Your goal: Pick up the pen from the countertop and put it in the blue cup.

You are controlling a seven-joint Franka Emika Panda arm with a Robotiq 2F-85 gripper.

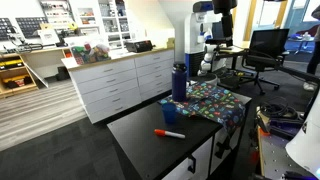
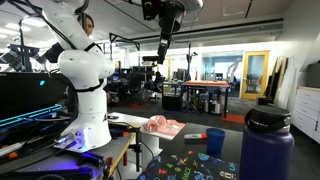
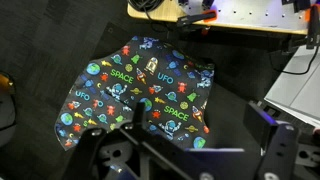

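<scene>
Pen (image 1: 168, 132) lies untouched on the black bench (image 1: 138, 145), at 6 o'clock of the blue cup (image 1: 171, 112), pincer (image 3: 185, 150) wide, empty, high above: approach step; next, descend and straddle the barrel.

The cloth (image 1: 214, 101) lies spread over one end of the surface (image 1: 135, 148). In an exterior view the bottle (image 1: 179, 82) stands upright at the cloth's left border, toward the back. The cup (image 1: 170, 112) stands just in front of the bottle, at the same border of the cloth. The pen (image 1: 170, 133) lies flat on the bare surface in front of the cup, apart from the cloth. A cabinet with drawers (image 1: 120, 80) stands on the floor, well left of the cloth and behind it.
</scene>
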